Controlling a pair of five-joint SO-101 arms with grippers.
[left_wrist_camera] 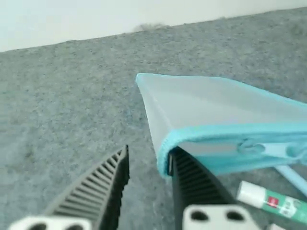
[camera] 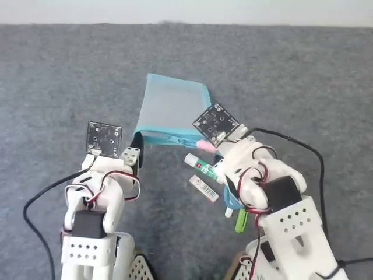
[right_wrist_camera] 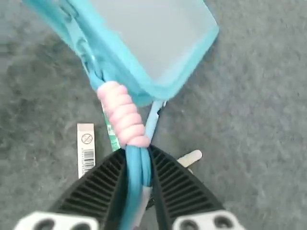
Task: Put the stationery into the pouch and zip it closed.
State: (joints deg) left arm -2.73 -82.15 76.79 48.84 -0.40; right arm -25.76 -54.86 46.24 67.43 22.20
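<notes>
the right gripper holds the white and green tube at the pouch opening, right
No. The right gripper holds the blue zipper-pull cord with the pink wrap at the pouch opening, per the right wrist view; the white and green tube lies on the table.

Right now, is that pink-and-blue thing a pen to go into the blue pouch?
No, it is the pouch's zipper pull. The right claw holds the blue cord, and its pink end meets the pouch right at the zipper edge.

Teal-edged pouch point(left_wrist_camera: 216, 103), its corner against the slightly open left gripper point(left_wrist_camera: 149, 152)
</notes>
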